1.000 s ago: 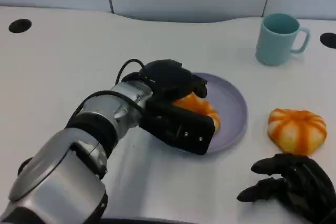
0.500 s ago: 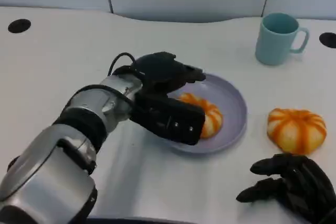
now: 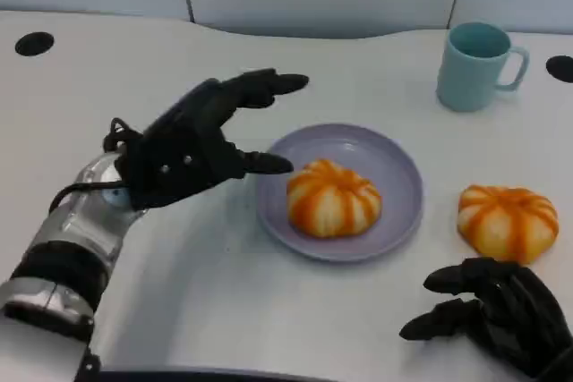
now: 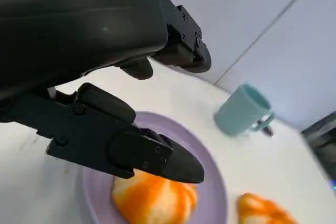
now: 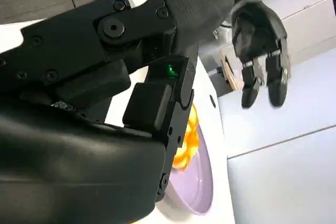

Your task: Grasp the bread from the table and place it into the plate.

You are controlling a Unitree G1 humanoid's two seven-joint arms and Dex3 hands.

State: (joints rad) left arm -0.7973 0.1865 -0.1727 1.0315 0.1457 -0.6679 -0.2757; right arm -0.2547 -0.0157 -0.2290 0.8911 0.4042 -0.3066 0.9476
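Since a second ago the left hand [image 3: 192, 145] has let go of the bread [image 3: 333, 198] and drawn back off the plate [image 3: 394, 163]; the bun, then half hidden under the black fingers, now lies uncovered on the near half of the lilac dish.

Nearest in the head view, the right hand [image 3: 497, 310] rests low on the white table [image 3: 107, 69] at the near right edge, fingers loosely curled and apart, nothing in them. Just beyond it sits a second orange bun [image 3: 507, 221], on the bare table beside the plate and apart from its rim. The left hand is raised over the table to the left of the plate, fingers spread and reaching toward the far side, touching nothing. Farthest off, a teal mug [image 3: 476, 64] stands upright near the back right, well apart from the plate, and two dark round holes mark the tabletop's far corners.

The left wrist view looks past its own fingers [image 4: 157, 156] onto the bun in the dish, with the mug and part of the second bun beyond. The right wrist view catches the left hand hanging above the plate's rim, and a sliver of orange behind its own fingers.
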